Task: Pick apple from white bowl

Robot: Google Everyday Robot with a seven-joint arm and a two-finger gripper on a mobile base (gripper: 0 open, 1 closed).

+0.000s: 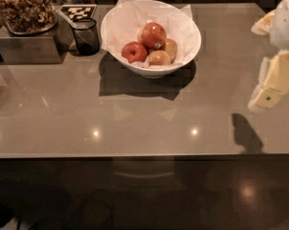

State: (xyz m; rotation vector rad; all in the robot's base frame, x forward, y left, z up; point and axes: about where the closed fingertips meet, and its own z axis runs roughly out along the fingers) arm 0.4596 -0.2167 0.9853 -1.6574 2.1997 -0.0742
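The white bowl (183, 49) stands at the back middle of the grey-brown table, lined with crinkled white paper. In it the apple (153, 35), large, glossy and red-orange, sits on top. A smaller darker red apple (134, 51) lies to its left, and pale yellow-tan apples (160, 57) lie in front and to the right. The gripper (273, 83) hangs at the right edge of the camera view, pale yellow and white, well to the right of the bowl and above the table. It holds nothing that I can see.
A small dark glass cup (85, 36) stands left of the bowl. A metal box topped with a tray of brown snacks (22, 11) sits at the back left. A black-and-white marker tag (77, 11) lies behind the cup. The table's front edge (144, 155) runs across the view.
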